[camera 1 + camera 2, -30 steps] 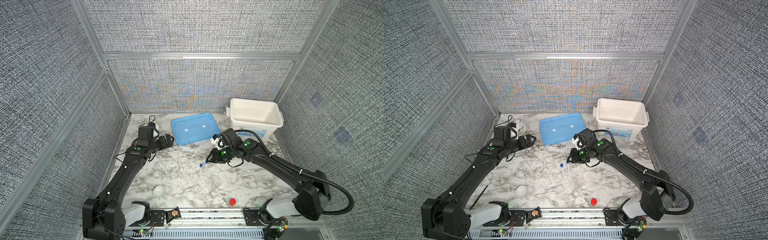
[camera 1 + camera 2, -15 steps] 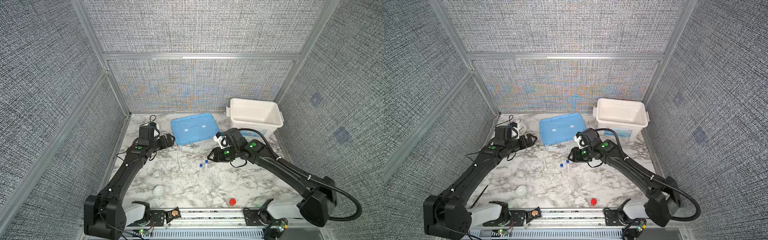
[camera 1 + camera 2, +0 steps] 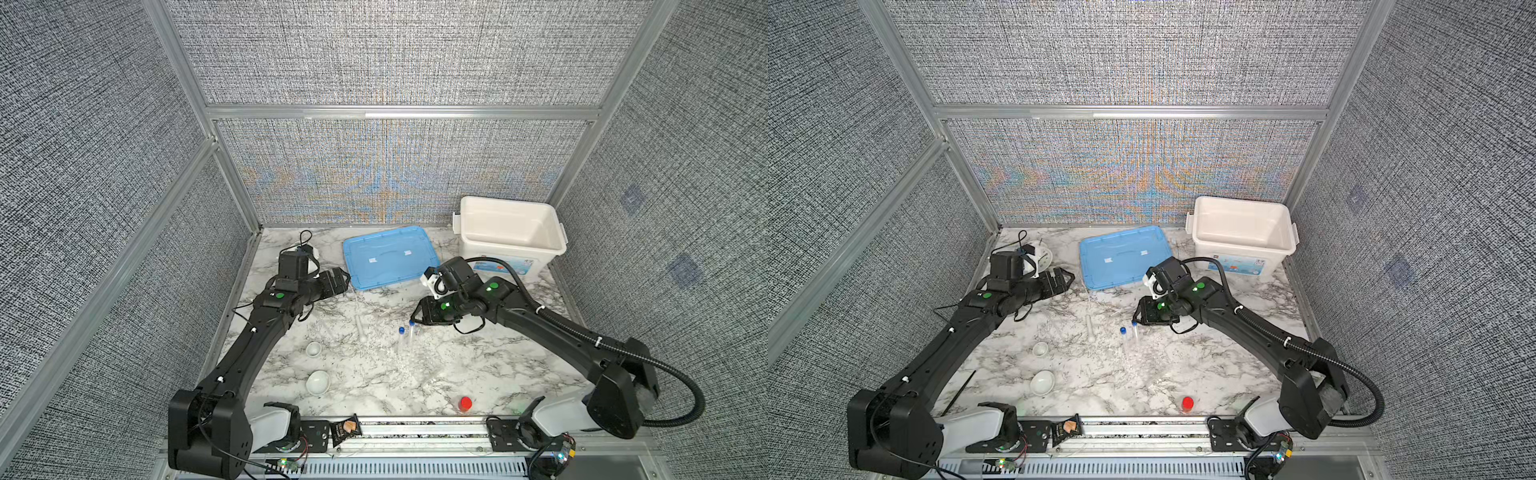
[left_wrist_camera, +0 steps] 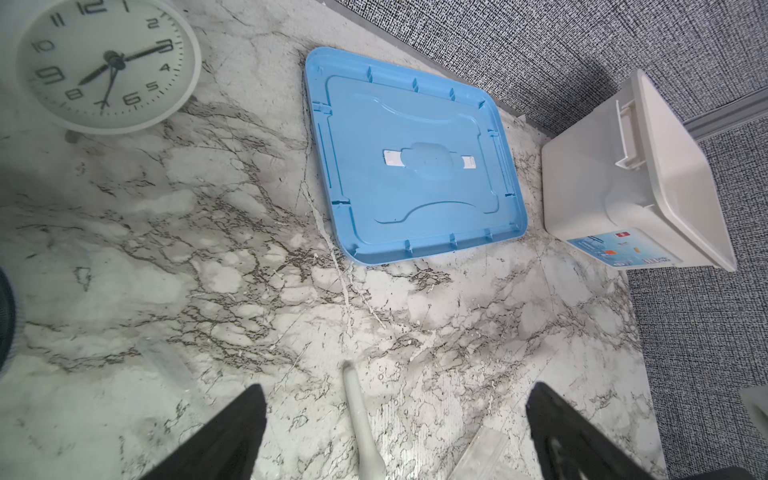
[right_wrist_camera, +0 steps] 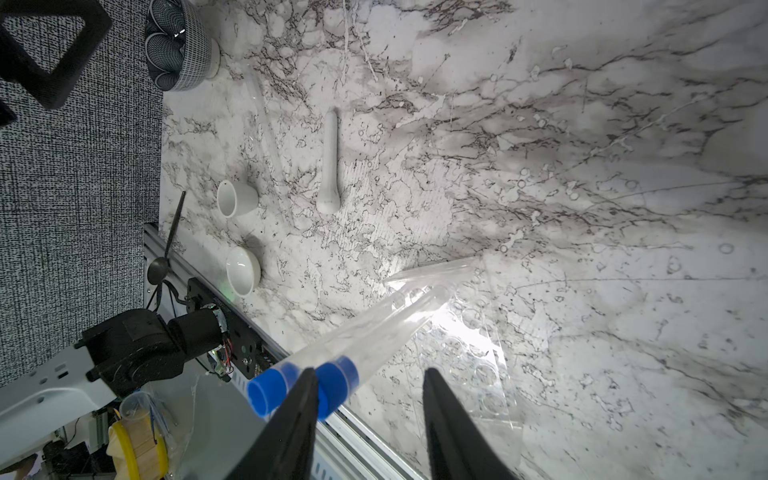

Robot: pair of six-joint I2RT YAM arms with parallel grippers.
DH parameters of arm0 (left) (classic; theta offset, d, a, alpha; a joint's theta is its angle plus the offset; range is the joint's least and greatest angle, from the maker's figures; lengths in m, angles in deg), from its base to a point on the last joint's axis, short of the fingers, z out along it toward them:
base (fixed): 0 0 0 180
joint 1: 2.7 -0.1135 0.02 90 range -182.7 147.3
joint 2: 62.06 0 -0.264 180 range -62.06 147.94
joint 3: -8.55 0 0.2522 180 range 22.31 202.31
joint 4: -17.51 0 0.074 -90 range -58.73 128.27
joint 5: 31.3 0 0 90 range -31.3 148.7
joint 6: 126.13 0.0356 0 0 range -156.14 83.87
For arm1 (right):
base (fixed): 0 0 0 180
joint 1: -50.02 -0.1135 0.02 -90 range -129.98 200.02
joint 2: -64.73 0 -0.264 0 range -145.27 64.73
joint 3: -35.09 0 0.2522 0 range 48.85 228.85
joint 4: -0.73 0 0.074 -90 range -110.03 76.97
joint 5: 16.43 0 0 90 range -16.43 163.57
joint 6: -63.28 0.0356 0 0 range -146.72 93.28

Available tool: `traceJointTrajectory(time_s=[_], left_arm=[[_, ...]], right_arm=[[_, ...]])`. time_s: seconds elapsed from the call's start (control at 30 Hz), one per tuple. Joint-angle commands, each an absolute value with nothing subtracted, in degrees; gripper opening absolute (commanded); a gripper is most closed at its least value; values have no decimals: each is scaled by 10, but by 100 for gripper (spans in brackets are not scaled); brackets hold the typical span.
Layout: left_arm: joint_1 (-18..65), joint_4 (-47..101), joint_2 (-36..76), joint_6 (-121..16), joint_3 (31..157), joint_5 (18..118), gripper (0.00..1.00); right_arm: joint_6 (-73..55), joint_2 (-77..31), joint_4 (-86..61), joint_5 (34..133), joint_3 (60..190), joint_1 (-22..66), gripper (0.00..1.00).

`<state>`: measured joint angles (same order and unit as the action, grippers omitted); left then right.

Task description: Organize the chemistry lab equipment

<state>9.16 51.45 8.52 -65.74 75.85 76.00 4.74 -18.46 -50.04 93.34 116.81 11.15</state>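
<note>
Right wrist view: the right gripper is seen with its jaws parted and nothing held between them. One finger is seen in front of a blue cap of the two tubes, though contact cannot be told. The tubes appear to be stood close together in a clear rack near the middle of the worktop.

Since neither tube is set between the jaws, a closing now is judged likely to catch nothing. A sideways correction could push a cap, so that a tube is tipped or the light rack is dragged. Slim, smooth tubes are expected to slip or roll once knocked flat.

The left gripper is held wide open with nothing gripped. The pestle is seen between its fingers, lying on the worktop towards the left edge from the rack. If the pestle is met by one finger first, it could be rolled away.

Two dishes are found nearer the front-left corner. The box is stood at the back-right corner, with nothing seen inside.
</note>
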Motion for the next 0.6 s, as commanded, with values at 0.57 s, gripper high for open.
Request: traceJointTrajectory(time_s=[0.57], left_arm=[[92,508,87,-664,773,766,98]], right_arm=[[38,-157,-524,904,1183,113,44]])
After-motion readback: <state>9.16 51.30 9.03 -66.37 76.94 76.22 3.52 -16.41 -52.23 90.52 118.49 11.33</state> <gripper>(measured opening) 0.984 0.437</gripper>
